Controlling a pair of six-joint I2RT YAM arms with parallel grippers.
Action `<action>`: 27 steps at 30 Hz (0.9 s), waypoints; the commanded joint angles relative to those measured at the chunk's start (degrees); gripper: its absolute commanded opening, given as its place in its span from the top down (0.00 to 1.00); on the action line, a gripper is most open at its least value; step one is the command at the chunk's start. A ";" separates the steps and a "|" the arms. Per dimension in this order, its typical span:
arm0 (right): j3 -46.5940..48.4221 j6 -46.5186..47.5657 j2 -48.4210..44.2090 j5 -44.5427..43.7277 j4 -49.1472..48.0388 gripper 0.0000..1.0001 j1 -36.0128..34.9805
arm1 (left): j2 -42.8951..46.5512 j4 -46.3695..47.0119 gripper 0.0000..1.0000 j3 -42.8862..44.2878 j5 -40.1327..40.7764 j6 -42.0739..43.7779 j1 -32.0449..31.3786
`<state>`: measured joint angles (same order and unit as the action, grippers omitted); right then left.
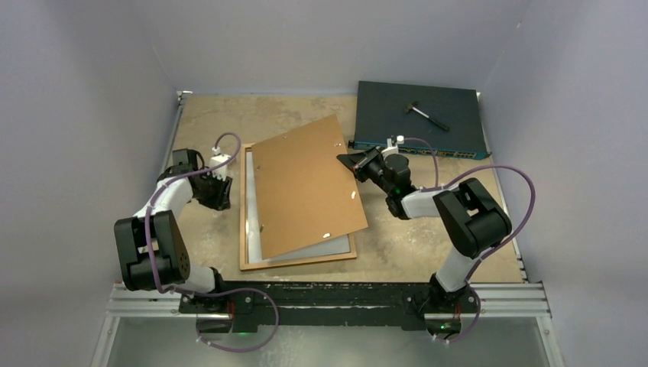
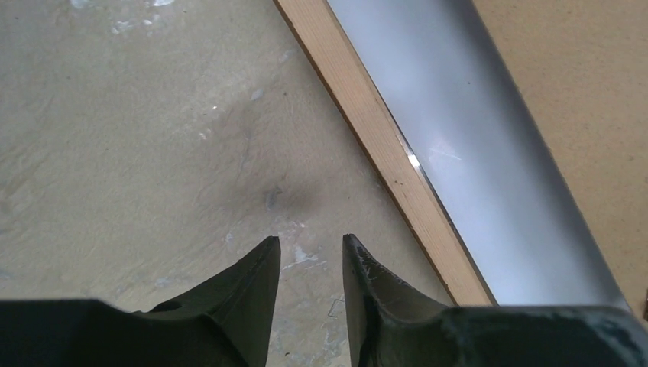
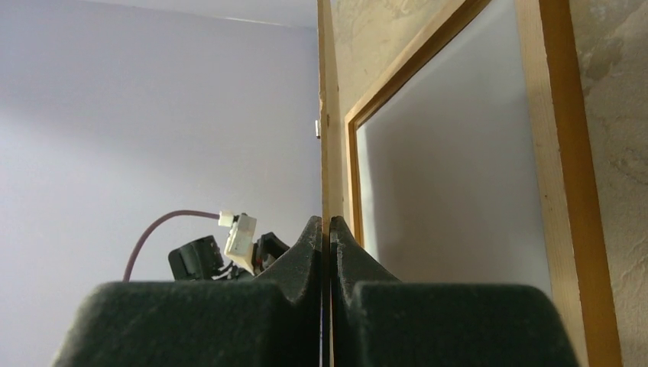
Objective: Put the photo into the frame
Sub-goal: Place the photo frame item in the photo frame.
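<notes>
The orange-brown wooden frame [image 1: 245,222] lies flat on the table, left of centre. A pale grey-white surface [image 1: 325,248] fills its opening; I cannot tell whether it is the photo's white back or glass. A plain brown backing board [image 1: 306,183] leans skewed over the frame. My right gripper [image 1: 350,160] is shut on that board's right edge, seen edge-on as a thin strip [image 3: 328,115] between the gripper [image 3: 329,222] fingers, with the frame [image 3: 569,191] beyond. My left gripper [image 1: 220,191] hovers just left of the frame rail [image 2: 382,145], its fingers [image 2: 310,238] slightly apart with nothing between them.
A dark flat electronics box [image 1: 382,115] sits at the back right with a small black tool [image 1: 426,115] on it, close behind my right gripper. Pale enclosure walls surround the worn beige table [image 1: 221,115] on three sides.
</notes>
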<state>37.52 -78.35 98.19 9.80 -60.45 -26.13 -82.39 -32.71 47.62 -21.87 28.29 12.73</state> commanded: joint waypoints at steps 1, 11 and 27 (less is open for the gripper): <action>2.82 -1.37 0.55 -3.00 -8.03 1.00 -1.47 | -0.06 2.31 0.70 -1.96 -4.35 1.84 0.31; 2.52 -0.79 2.83 -5.74 -10.21 1.00 -3.10 | -0.30 2.89 0.80 -3.20 -6.63 4.76 0.16; 3.40 -0.18 6.06 -7.59 -12.92 1.00 -5.54 | -3.80 2.09 0.95 -1.04 -7.71 8.53 -1.18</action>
<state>37.78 -77.12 104.75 3.73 -66.76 -30.76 -85.06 -31.14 44.75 -27.75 34.89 12.38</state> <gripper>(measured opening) 0.018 0.069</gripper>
